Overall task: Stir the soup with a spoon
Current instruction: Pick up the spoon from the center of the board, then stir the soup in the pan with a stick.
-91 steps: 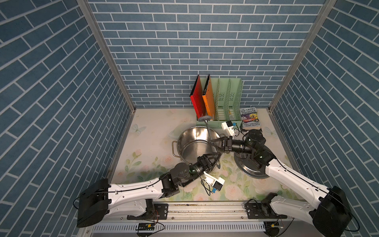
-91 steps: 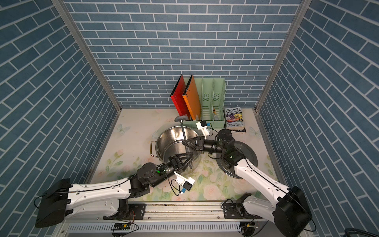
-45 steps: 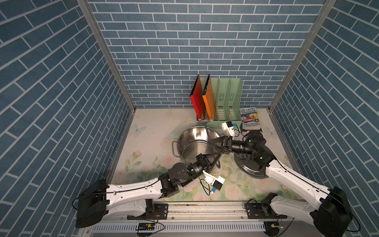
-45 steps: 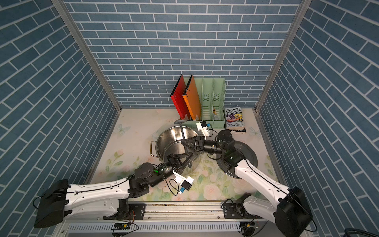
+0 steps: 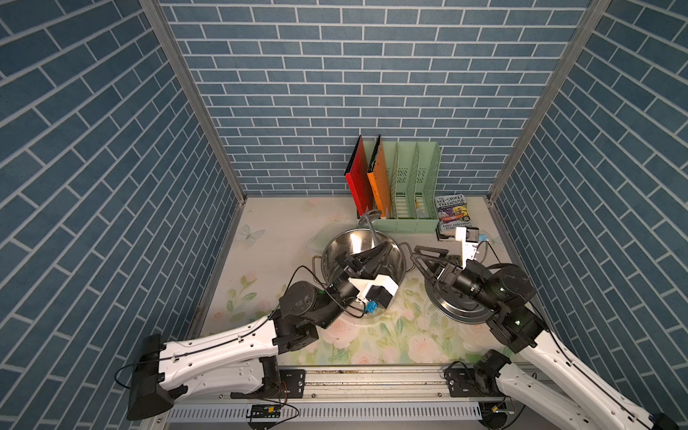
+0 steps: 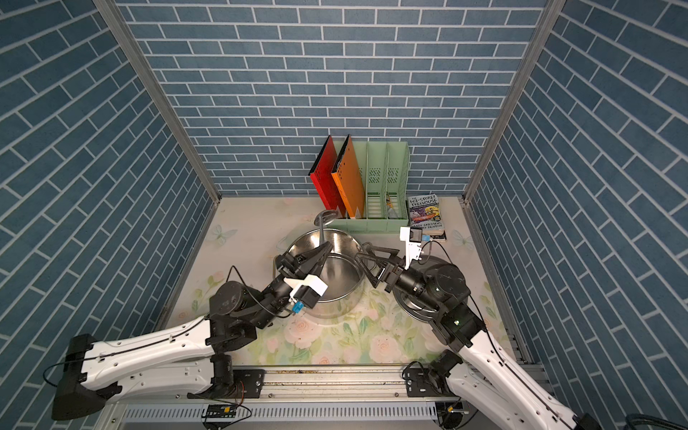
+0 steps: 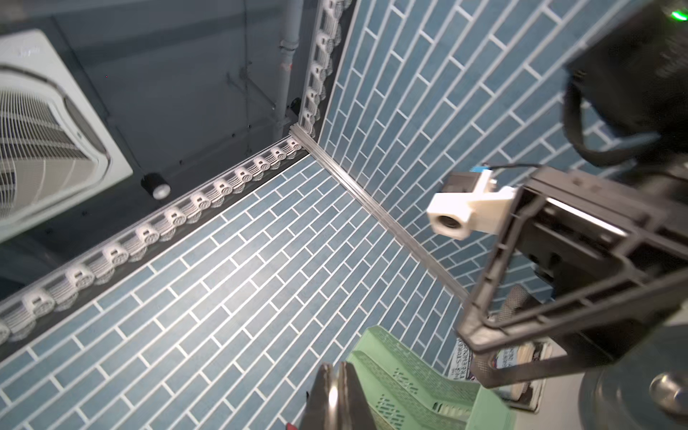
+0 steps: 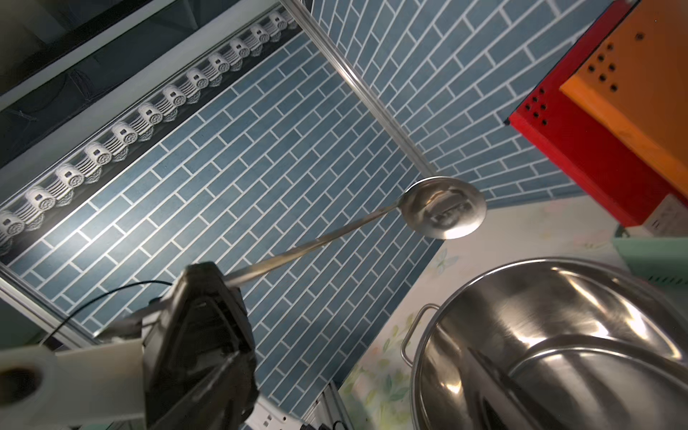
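The left gripper (image 5: 386,248) is clamped on the thin handle of the long grey-steel spoon (image 5: 372,231) above the mouth of the wide shiny steel stockpot (image 5: 348,244), its small round bowl raised past the pot's far rim. The right gripper (image 5: 420,257), jaws spread and empty, hangs just beside the pot. Seemingly the spoon is in hand and stirring has not begun; no soup shows inside.

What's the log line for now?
left end effector: shut on spoon | right end effector: open, empty | spoon: bowl raised, outside pot | lid: off pot

Blue-brick walls (image 5: 372,93), seemingly floral mat (image 5: 268,231), grey spoon (image 5: 370,216), red folder (image 5: 356,178).
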Motion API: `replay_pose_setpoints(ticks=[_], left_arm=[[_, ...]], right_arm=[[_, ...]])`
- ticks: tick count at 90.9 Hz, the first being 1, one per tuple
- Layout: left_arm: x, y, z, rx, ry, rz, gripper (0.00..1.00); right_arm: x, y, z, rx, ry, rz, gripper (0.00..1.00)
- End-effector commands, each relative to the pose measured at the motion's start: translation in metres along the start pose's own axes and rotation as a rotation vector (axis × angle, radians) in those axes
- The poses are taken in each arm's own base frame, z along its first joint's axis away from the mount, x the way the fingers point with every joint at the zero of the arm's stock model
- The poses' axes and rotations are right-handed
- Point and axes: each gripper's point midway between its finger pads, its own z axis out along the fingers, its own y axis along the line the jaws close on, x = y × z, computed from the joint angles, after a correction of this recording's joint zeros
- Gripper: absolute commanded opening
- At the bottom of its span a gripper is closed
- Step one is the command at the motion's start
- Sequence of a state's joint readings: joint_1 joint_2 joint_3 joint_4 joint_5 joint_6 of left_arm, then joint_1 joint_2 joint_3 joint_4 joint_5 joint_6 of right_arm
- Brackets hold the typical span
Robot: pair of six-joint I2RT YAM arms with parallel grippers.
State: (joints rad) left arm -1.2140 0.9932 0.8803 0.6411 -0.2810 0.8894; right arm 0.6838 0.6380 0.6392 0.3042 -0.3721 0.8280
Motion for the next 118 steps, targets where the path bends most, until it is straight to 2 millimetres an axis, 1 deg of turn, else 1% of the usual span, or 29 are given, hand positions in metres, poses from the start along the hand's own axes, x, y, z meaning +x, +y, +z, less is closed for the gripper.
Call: replay_pose_setpoints(ticks=[1, 8, 18, 29, 42, 52, 63, 77, 82, 87, 94, 102, 112, 118], left_arm=[[-0.007, 0.039, 0.006, -0.063, 0.129, -0.382, 0.00], [0.005, 0.039, 0.011, -0.059, 0.242, -0.456, 0.00], [0.034, 0.032, 0.008, -0.085, 0.398, -0.535, 0.00], [0.072, 0.030, 0.000, -0.115, 0.543, -0.621, 0.00], [0.115, 0.026, -0.003, -0.137, 0.644, -0.664, 0.00], [0.142, 0.018, 0.000, -0.136, 0.702, -0.645, 0.00], [0.173, 0.009, 0.004, -0.124, 0.776, -0.624, 0.00], [0.219, -0.004, -0.001, -0.131, 0.885, -0.591, 0.00], [0.231, -0.006, -0.003, -0.136, 0.908, -0.584, 0.00], [0.241, -0.008, -0.004, -0.139, 0.927, -0.571, 0.00], [0.250, -0.011, 0.000, -0.139, 0.939, -0.555, 0.00], [0.258, -0.016, 0.008, -0.135, 0.946, -0.538, 0.00], [0.275, -0.025, 0.015, -0.128, 0.990, -0.493, 0.00], [0.279, -0.031, 0.021, -0.111, 0.994, -0.487, 0.00]], right_arm=[[-0.002, -0.034, -0.017, 0.189, -0.060, -0.181, 0.92], [-0.003, -0.044, -0.026, 0.247, -0.083, -0.222, 0.92], [-0.002, -0.052, -0.032, 0.290, -0.090, -0.263, 0.92], [-0.004, -0.062, -0.035, 0.349, -0.098, -0.297, 0.92], [-0.002, -0.069, -0.034, 0.368, -0.094, -0.314, 0.92], [0.002, -0.072, -0.031, 0.366, -0.081, -0.311, 0.91], [0.005, -0.075, -0.034, 0.369, -0.090, -0.305, 0.91], [0.005, -0.075, -0.037, 0.369, -0.097, -0.308, 0.91], [0.005, -0.075, -0.037, 0.369, -0.095, -0.310, 0.91], [0.005, -0.074, -0.037, 0.370, -0.095, -0.311, 0.91], [0.005, -0.073, -0.037, 0.365, -0.093, -0.311, 0.91], [0.005, -0.074, -0.037, 0.366, -0.093, -0.311, 0.91], [0.004, -0.072, -0.038, 0.364, -0.096, -0.309, 0.90], [0.004, -0.071, -0.039, 0.364, -0.098, -0.310, 0.90]])
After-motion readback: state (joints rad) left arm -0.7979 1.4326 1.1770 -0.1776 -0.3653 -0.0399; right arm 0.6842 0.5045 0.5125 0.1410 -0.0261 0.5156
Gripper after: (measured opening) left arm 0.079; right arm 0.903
